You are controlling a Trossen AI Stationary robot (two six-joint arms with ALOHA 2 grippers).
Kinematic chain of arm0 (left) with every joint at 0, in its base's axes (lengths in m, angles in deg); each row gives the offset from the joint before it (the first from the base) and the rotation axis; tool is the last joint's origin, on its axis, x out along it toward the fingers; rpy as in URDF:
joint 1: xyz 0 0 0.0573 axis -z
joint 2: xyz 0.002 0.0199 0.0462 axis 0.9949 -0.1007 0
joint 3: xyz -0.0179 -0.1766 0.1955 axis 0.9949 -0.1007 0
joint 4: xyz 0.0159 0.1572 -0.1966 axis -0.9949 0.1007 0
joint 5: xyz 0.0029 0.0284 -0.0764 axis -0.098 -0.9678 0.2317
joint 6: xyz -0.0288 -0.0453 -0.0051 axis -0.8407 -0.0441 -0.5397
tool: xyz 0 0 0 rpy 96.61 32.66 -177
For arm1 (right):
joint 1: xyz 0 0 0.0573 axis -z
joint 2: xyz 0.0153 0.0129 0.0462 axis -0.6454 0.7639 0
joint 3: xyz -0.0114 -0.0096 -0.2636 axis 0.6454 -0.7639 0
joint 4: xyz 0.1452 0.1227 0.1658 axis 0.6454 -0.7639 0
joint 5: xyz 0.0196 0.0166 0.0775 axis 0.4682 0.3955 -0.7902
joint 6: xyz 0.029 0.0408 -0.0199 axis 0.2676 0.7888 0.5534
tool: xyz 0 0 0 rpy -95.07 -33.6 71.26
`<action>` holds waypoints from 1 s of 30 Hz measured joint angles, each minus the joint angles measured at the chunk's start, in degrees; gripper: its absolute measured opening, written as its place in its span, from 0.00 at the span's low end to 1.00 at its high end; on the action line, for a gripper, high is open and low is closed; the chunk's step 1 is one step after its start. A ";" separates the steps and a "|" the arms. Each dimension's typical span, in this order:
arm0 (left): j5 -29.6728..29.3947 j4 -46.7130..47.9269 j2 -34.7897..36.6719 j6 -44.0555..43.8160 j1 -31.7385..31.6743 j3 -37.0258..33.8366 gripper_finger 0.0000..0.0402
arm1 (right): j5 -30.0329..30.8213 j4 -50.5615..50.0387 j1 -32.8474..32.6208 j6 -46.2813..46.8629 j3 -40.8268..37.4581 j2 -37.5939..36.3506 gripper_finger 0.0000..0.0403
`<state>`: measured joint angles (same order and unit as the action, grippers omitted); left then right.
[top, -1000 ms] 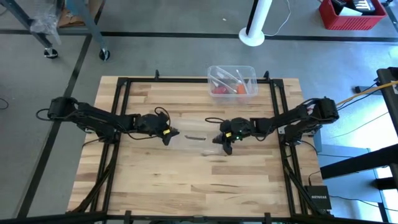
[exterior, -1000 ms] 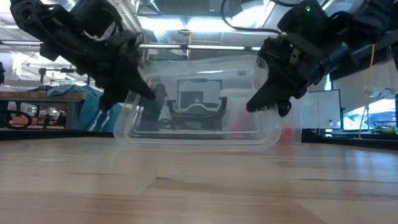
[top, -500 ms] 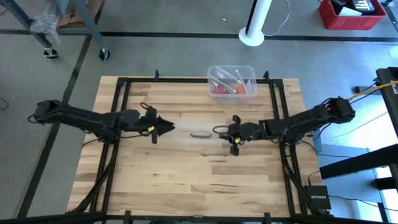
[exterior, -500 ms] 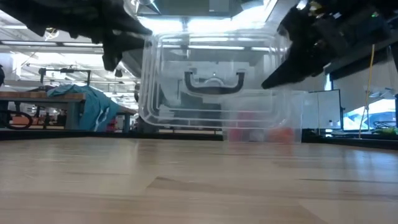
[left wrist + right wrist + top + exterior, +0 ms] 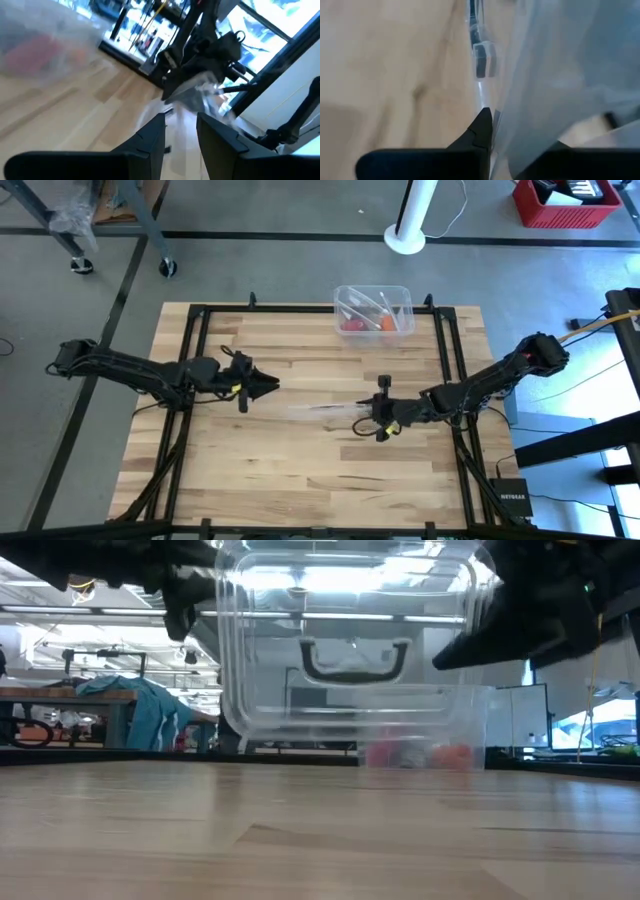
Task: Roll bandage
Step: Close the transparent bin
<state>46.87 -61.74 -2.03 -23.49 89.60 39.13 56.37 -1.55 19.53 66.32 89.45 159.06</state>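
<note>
While earlier shared, lid [image 5: 345, 640] with right end effector [image 5: 380, 420].

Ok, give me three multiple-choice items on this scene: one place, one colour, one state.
1. Where does the clear tub stand?
A. at the table's near edge
B. at the far edge of the table
C. on the floor

2. What colour is the handle on the clear lid?
A. red
B. white
C. black

3. What is the right gripper doing?
A. shut on the clear lid, held off the table
B. open above the tub
C. resting empty on the wood

Answers: 1 B, the high view shows it at the far edge; 2 C, the low view shows a dark handle; 3 A, the lid stands upright in its grip.
</note>
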 joint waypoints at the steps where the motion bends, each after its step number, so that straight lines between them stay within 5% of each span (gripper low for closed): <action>1: 0.01 -0.21 -0.53 -0.90 0.00 0.00 0.26 | -0.89 0.78 0.18 3.09 0.00 0.00 0.09; 6: 0.03 -0.12 -4.50 -1.75 -0.11 -0.08 0.26 | -14.95 -0.31 4.78 19.80 2.24 -1.92 0.09; 12: 0.01 -1.29 -10.35 9.76 -0.45 -0.09 0.26 | -37.39 -4.33 10.03 37.24 7.24 -6.67 0.09; 17: 0.02 -12.17 -15.88 18.77 0.63 -0.03 0.26 | -50.64 -4.33 14.53 47.61 11.45 -10.94 0.09; 30: -0.38 -25.70 -30.57 49.91 5.13 15.53 0.26 | -53.84 -5.80 15.89 46.24 20.11 -14.93 0.10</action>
<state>46.49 -87.44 -32.60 26.42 94.73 54.66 2.53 -7.35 35.42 112.56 109.56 144.13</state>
